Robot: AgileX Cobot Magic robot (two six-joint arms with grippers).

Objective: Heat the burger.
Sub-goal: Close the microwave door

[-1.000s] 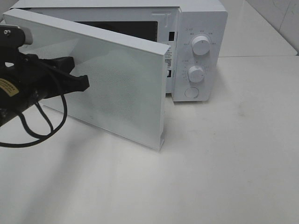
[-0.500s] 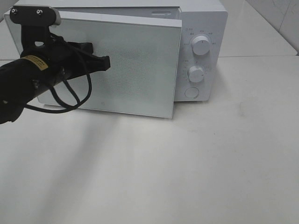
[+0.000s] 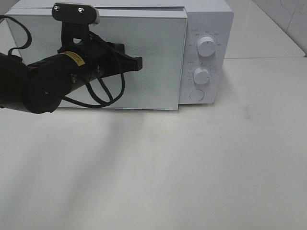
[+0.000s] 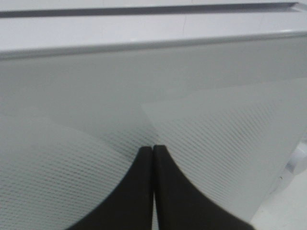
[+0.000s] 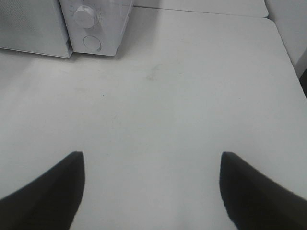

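White counter [image 3: 192, 182] is spreading across the whole scene and is carrying a white microwave [image 3: 208, 19] at its far edge. Over the left half of the microwave, the black left arm [image 3: 38, 81] is reaching in across the front, with a black cable [image 3: 103, 96] looping below it. The left pincer [image 3: 139, 63] is pointing toward the middle of the microwave's door [image 3: 158, 91]. Its two jaws are pressing flat together and gripping nothing. In the left wrist view its tips are sitting right at the door's dotted mesh window. The door is slightly ajar at the front of the microwave.

Right of the door, on the microwave's control panel, an upper knob [image 3: 206, 46] is sitting above a lower knob [image 3: 201, 75], and a round button [image 3: 196, 95] is sitting beneath both.

Well in front of the microwave and off to its right, the right pincer [image 5: 151, 155] is hanging over bare counter with its jaws spread wide and nothing between them.

The burger is not showing in any view, so its place relative to the microwave cannot be told.
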